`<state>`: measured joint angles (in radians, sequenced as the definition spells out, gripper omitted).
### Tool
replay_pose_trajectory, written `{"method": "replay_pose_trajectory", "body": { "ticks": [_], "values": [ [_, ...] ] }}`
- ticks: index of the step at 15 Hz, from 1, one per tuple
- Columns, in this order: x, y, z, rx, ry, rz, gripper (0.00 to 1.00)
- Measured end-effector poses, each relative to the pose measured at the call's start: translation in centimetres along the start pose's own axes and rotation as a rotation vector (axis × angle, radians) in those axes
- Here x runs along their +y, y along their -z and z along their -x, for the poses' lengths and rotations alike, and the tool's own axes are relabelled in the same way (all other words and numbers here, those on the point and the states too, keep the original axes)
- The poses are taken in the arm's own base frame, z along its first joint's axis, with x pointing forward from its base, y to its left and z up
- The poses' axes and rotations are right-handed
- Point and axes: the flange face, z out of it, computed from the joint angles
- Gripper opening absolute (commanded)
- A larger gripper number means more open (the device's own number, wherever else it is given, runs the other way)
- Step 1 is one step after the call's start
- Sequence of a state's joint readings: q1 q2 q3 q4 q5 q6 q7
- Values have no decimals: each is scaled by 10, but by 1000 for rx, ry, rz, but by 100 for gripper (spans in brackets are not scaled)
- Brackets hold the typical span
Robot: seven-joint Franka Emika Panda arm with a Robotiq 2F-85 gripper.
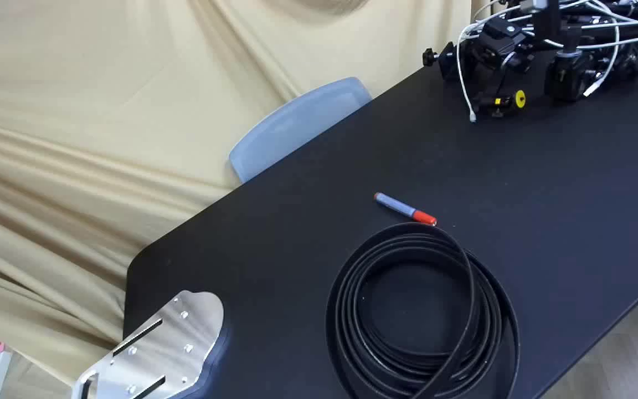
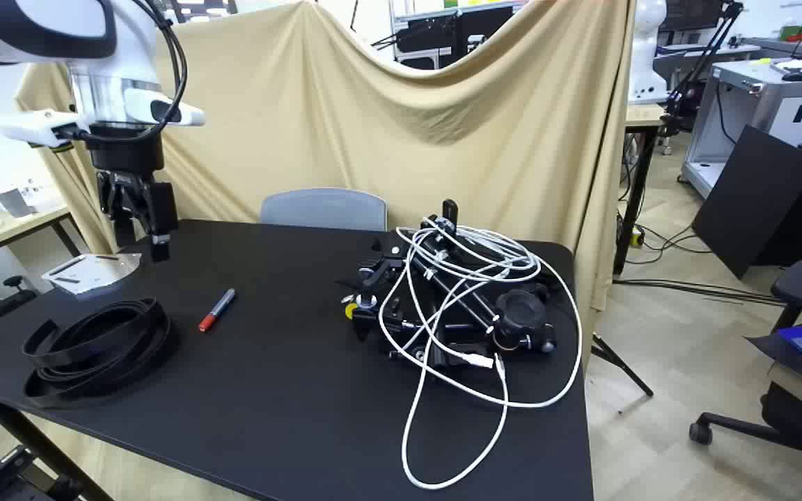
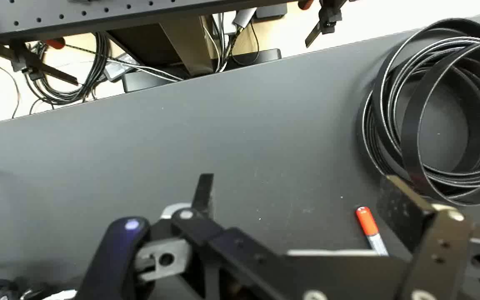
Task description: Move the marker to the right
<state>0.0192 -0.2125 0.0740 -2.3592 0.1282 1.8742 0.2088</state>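
The marker, with a grey-blue barrel and a red cap, lies flat on the black table in both exterior views. Its red end is close to the black coiled cable. In the wrist view the red cap and part of the barrel of the marker show near the right finger; the rest is hidden behind the gripper body. My gripper hangs above the table, apart from the marker. In the wrist view the gripper has its fingers wide apart with nothing held between them.
The large black coiled cable lies beside the marker. Black mounts with tangled white cables stand on the table. A metal plate is at one end. A grey chair back stands behind the table edge.
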Motion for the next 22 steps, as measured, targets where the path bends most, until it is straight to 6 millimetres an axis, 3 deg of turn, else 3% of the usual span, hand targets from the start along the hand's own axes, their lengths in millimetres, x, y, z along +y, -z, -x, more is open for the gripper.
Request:
{"method": "replay_pose_trajectory", "body": {
  "ticks": [14,17,22],
  "values": [
    [-7,-6,-5,9,36,21,100],
    [-38,-27,-20,72,138,99,100],
    [-114,-71,-43,281,312,126,100]
  ]
}}
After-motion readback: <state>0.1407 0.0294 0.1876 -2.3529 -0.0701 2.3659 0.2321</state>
